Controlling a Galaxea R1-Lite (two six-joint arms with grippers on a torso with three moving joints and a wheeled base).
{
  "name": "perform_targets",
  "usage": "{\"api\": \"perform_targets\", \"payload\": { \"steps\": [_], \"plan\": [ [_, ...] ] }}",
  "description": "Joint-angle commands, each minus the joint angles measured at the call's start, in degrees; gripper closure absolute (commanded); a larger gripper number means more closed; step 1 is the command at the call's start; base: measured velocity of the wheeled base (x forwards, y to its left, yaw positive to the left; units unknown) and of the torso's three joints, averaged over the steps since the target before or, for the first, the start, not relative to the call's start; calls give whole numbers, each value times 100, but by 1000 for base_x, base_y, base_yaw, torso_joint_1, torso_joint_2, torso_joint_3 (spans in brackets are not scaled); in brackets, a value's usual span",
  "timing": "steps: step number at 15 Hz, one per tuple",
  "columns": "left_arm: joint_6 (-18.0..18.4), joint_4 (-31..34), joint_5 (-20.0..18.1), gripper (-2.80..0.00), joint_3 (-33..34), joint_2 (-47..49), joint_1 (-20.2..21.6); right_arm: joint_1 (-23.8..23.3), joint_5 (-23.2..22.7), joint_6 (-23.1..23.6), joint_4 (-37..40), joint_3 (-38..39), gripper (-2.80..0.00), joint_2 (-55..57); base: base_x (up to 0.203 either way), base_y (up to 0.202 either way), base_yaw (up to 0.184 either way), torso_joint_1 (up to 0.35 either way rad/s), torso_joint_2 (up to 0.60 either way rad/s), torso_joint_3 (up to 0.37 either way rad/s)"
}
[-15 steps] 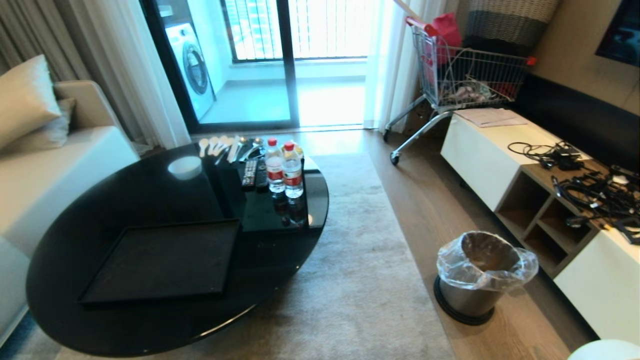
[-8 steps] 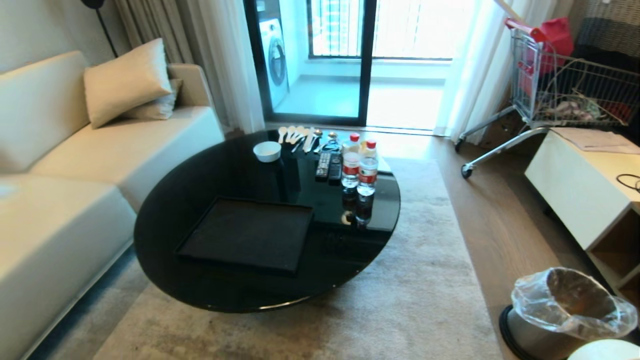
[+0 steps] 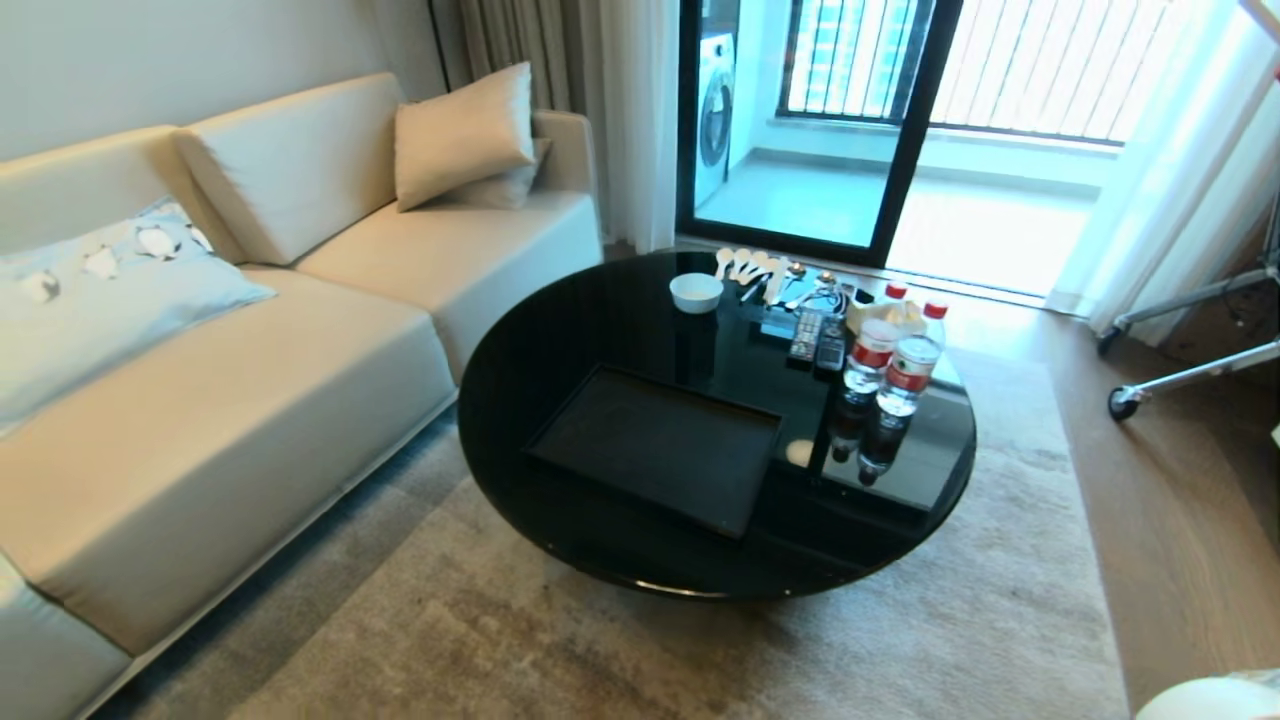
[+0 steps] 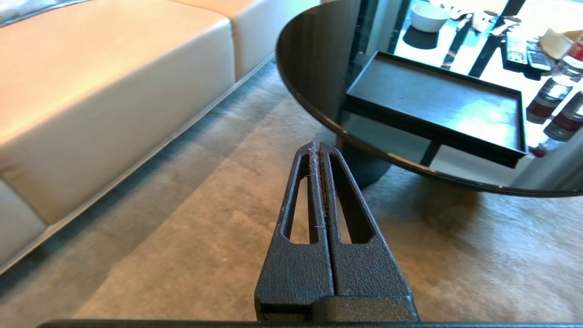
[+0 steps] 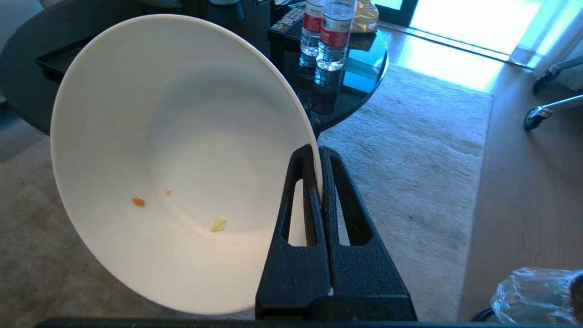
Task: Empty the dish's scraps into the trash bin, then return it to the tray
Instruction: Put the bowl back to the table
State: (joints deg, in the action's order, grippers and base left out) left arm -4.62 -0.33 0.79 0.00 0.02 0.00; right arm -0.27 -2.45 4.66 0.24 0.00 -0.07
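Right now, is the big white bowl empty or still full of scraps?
Nearly empty. The bowl, pinched by its rim in the right gripper, holds only a few tiny scraps: two orange bits and one pale yellow piece.

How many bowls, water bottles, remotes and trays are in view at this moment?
White bowls: 2, the dish clamped in the right pincer and the small bowl on the table
Water bottles: 2
Remotes: 2
Tray: 1
Total: 7
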Motion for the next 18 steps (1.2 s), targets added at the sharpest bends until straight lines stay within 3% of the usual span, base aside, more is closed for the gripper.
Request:
{"api": "perform_targets", "payload": {
  "steps": [1, 18],
  "plan": [
    [-4, -2, 0, 0, 0, -2, 0, 0, -1, -8, 2, 0, 0, 7, -1, 3, 73, 2, 2, 7],
    [-4, -2, 0, 0, 0, -2, 0, 0, -1, -8, 2, 0, 0, 7, 0, 0, 0, 0, 0, 0]
  ]
}}
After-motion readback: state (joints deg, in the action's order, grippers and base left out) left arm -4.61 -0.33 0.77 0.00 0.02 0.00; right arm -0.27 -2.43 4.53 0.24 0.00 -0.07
